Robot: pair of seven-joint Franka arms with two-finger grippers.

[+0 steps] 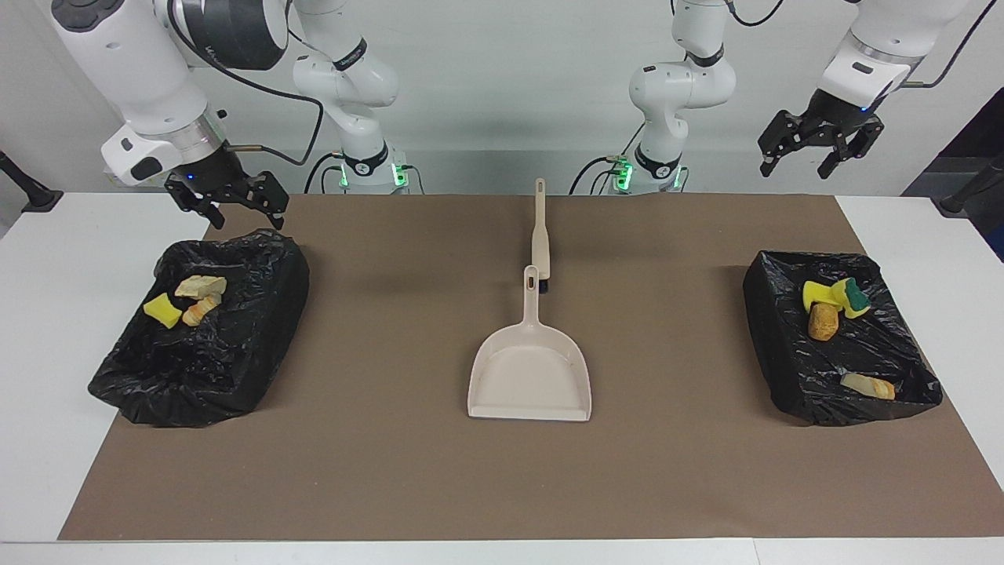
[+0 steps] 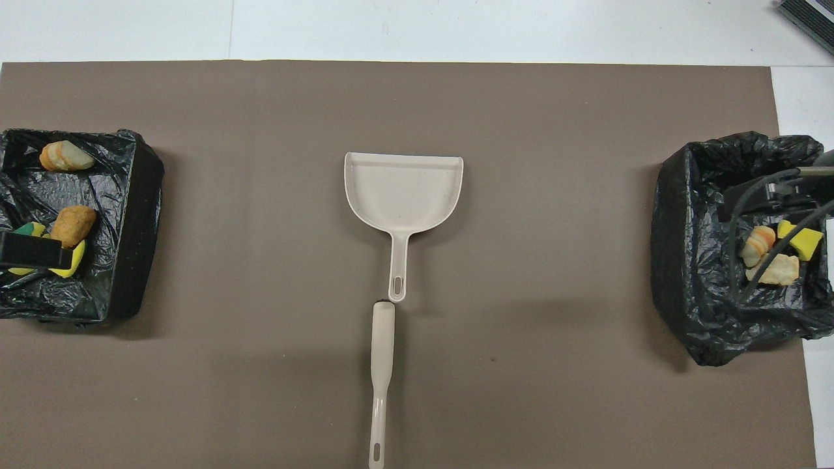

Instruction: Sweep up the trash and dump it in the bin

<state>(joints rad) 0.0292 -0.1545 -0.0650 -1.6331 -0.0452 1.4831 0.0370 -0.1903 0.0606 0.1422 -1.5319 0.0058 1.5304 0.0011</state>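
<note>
Found the right gripper hanging high over the right arm's bin, a black-bagged box at that arm's end of the table, jaws spread wide with nothing between them; found the left gripper high over the left arm's end of the table, up above the left arm's bin, equally wide and empty.

Counted the trash in two lots, all of it inside bags: a yellow sponge and pale bread lumps in the right arm's bin; a yellow sponge chunk, a green-backed sponge, a brown lump and a striped crust in the left arm's bin; spotted no scrap loose on the brown mat.

Placed the dustpan at mid-table, mouth away from the robots, handle toward them; placed the brush just nearer the robots, its tip at the pan's handle end, long axis running straight toward and away from the robots, in line with that handle.

Judged both tools about midway between the arms, well apart from either gripper, neither arm clearly closer; judged the sweeping and dumping finished, with nothing left calling for a reach.
</note>
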